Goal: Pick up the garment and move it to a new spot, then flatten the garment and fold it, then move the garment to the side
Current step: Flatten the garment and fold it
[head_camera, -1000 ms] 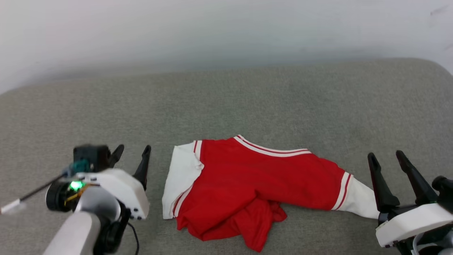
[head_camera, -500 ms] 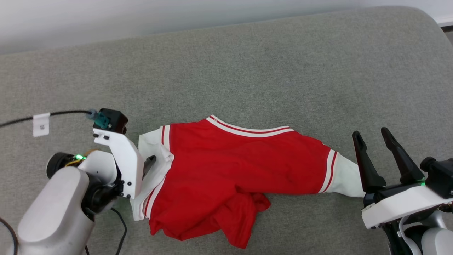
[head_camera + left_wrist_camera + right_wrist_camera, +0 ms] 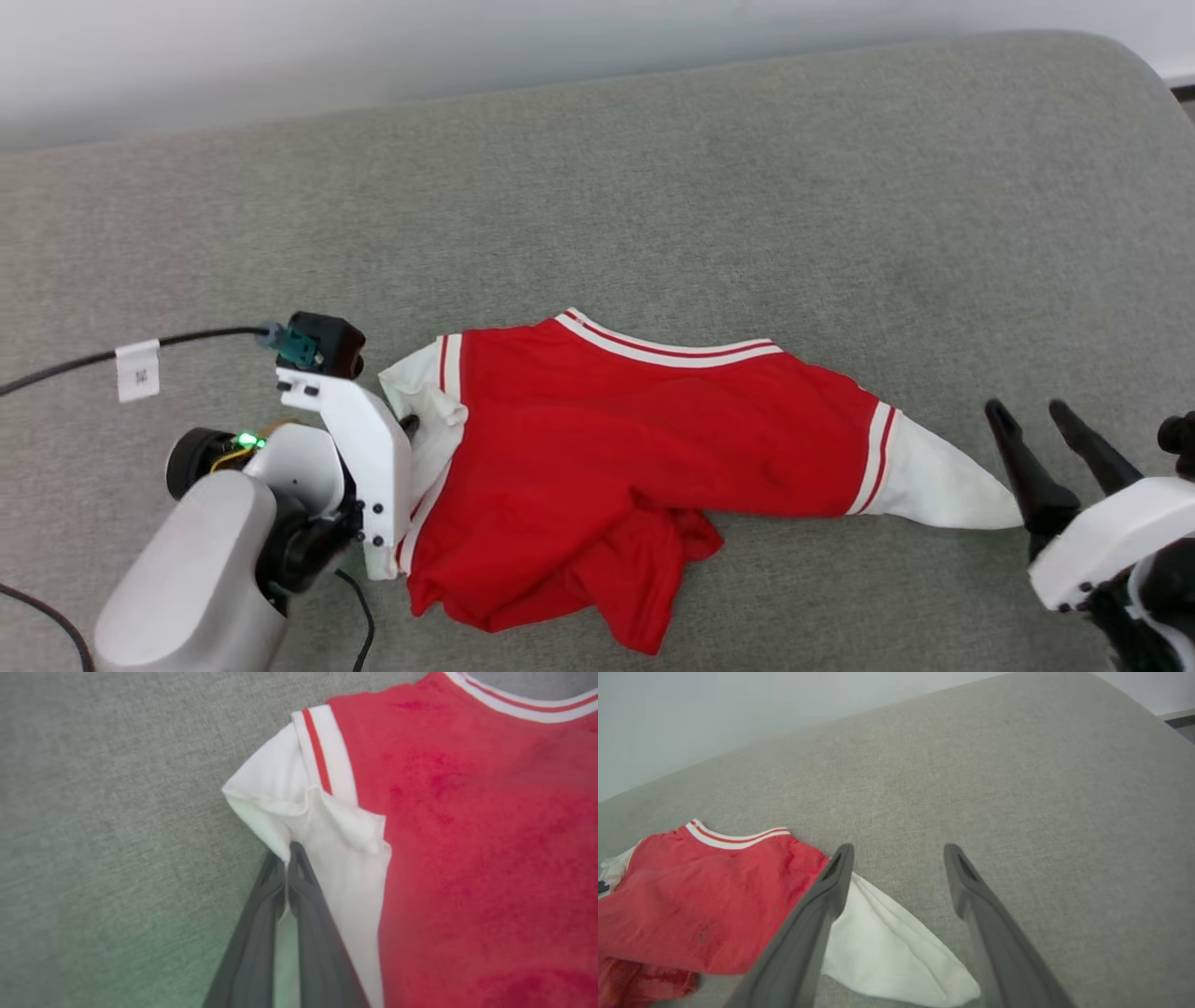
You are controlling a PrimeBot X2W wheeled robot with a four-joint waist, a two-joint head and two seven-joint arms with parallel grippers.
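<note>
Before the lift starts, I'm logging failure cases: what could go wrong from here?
The left gripper pinches only a thin edge of the white sleeve of the garment; it may slip out under load. The right gripper is open beside the other sleeve, gripping nothing, so a one-sided lift could let the bunched red hem drag and tangle.

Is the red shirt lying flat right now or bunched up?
Bunched up. The lower part of the shirt is crumpled in a heap, and the left gripper is shut on one puckered white sleeve.

One garment (image 3: 653, 439), one left gripper (image 3: 286, 854), one right gripper (image 3: 1027, 411), at least two cables.
</note>
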